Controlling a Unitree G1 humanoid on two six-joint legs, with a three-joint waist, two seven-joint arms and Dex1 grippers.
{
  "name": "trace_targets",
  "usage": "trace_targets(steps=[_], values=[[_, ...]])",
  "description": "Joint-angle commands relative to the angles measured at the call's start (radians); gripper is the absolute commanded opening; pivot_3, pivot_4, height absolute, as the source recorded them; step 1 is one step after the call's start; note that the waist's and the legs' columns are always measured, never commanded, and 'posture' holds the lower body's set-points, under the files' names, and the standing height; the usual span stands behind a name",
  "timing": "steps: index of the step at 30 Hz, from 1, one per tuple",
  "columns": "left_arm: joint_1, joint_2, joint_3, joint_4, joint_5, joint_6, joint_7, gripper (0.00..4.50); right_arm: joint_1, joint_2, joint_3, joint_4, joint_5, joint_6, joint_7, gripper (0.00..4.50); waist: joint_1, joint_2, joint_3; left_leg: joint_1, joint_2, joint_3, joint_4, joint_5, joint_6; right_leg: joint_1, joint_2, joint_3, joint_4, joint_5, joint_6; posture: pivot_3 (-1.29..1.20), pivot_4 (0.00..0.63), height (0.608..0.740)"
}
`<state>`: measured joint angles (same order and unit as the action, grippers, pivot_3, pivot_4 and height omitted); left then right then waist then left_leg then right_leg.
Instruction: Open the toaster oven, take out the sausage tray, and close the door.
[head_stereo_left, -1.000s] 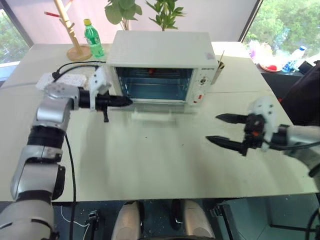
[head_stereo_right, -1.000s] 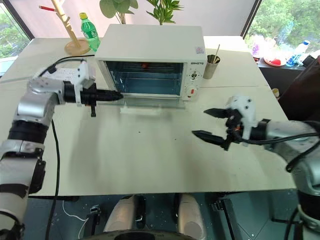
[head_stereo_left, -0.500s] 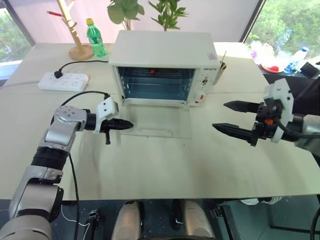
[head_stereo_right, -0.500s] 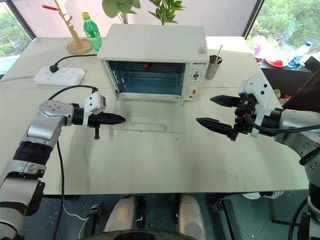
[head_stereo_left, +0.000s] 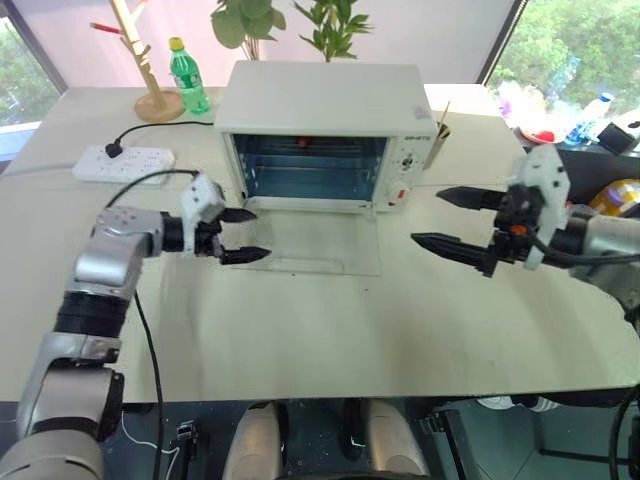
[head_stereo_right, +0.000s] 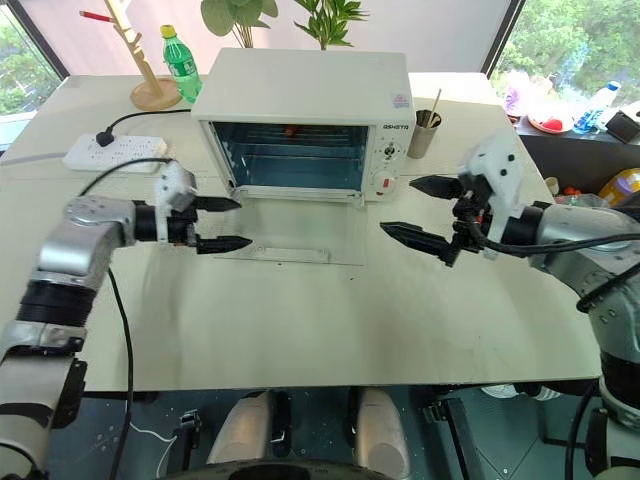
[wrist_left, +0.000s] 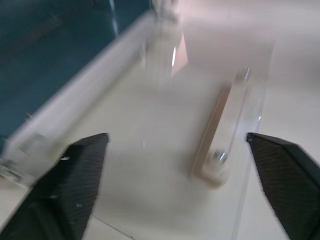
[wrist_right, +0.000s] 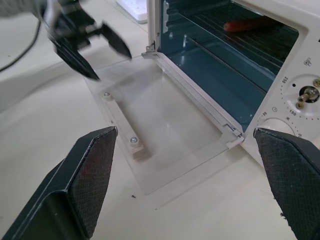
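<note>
Pale cream table (head_stereo_left: 330, 330) fills the foreground, with windows and greenery behind it; on it stands the toaster oven (head_stereo_left: 325, 135), its door (head_stereo_left: 320, 243) dropped flat onto the tabletop in front of the open cavity.

Left gripper (head_stereo_left: 240, 235) hovers just over the left front corner of the lowered glass, its two black fingers spread apart with nothing between them; in the left wrist view the fingers (wrist_left: 70, 187) stand wide on either side of the door's bar handle (wrist_left: 220, 135), which lies below them, apart from both tips. Right gripper (head_stereo_left: 455, 220) hangs above the table to the right of the oven, beside its control panel, its fingers likewise parted and empty; in the right wrist view it looks across the flat door toward the left gripper on the far side.

Inside the oven, toward the back of the upper rack, lies the thin red sausage (wrist_right: 248, 23); the sausage tray under it cannot be made out clearly in the dark cavity. Knobs and a red switch (head_stereo_left: 402, 194) sit on the oven's right panel.

Farther out, a white power strip (head_stereo_left: 125, 163) with a black cable lies on the table to the left; behind it stand a green bottle (head_stereo_left: 187, 77) and a wooden stand (head_stereo_left: 150, 70); a cup (head_stereo_left: 437, 143) holding a stick sits just beside the oven's right side; potted plants (head_stereo_left: 290, 25) rise behind the oven.
</note>
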<state>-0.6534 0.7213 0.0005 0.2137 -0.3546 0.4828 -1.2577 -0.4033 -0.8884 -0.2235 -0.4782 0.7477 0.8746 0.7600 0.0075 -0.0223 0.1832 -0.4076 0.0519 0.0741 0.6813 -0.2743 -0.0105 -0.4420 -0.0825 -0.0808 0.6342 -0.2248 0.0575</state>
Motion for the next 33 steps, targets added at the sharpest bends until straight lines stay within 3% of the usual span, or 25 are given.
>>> trace_targets(steps=[1, 6, 9, 14, 23, 33], values=[[-0.020, 0.047, 0.104, -0.142, -0.149, 0.179, 0.007, 4.47, -0.056, 0.045, 0.054, -0.009, -0.044, -0.043, -0.050, 4.50, 0.000, 0.001, 0.000, 0.000, 0.000, 0.000, 0.000, 0.000, 0.000, 0.000, 0.000, 0.000, 0.000, 0.000, 0.000, 0.00, 0.150, 0.722], [-0.067, 0.086, 0.184, -0.225, -0.267, 0.357, 0.077, 4.47, -0.216, 0.143, 0.274, 0.074, -0.288, -0.165, -0.146, 4.50, 0.000, 0.001, 0.000, 0.000, 0.000, 0.000, 0.001, 0.000, 0.000, 0.000, 0.000, 0.000, 0.000, 0.000, 0.000, 0.00, 0.150, 0.722], [-0.071, 0.091, 0.186, -0.243, -0.288, 0.363, 0.089, 4.47, -0.302, 0.190, 0.450, 0.201, -0.511, -0.302, -0.183, 4.50, 0.000, 0.001, 0.000, 0.000, 0.000, 0.000, 0.001, 0.000, 0.000, 0.000, 0.000, 0.000, 0.000, 0.000, 0.000, 0.00, 0.150, 0.722], [-0.067, 0.079, 0.173, -0.238, -0.270, 0.326, 0.133, 4.47, -0.434, 0.299, 0.639, 0.477, -0.781, -0.529, -0.219, 4.50, -0.003, 0.001, 0.000, 0.000, -0.001, 0.000, 0.001, 0.000, 0.000, 0.000, 0.000, 0.000, 0.000, 0.000, 0.000, 0.00, 0.150, 0.722], [-0.063, 0.079, 0.164, -0.231, -0.275, 0.306, 0.154, 4.47, -0.643, 0.470, 0.713, 0.999, -1.035, -0.847, -0.329, 4.50, -0.021, 0.001, 0.000, -0.001, -0.001, 0.001, 0.001, 0.001, -0.001, -0.001, 0.000, 0.000, 0.001, 0.000, 0.000, 0.00, 0.150, 0.722], [-0.073, 0.079, 0.147, -0.214, -0.267, 0.293, 0.150, 4.47, -0.799, 0.591, 0.712, 1.394, -1.171, -1.011, -0.462, 4.50, -0.027, 0.001, 0.000, -0.001, 0.000, 0.001, 0.000, 0.002, -0.004, -0.001, 0.000, 0.000, 0.001, 0.000, 0.000, 0.00, 0.150, 0.722]])
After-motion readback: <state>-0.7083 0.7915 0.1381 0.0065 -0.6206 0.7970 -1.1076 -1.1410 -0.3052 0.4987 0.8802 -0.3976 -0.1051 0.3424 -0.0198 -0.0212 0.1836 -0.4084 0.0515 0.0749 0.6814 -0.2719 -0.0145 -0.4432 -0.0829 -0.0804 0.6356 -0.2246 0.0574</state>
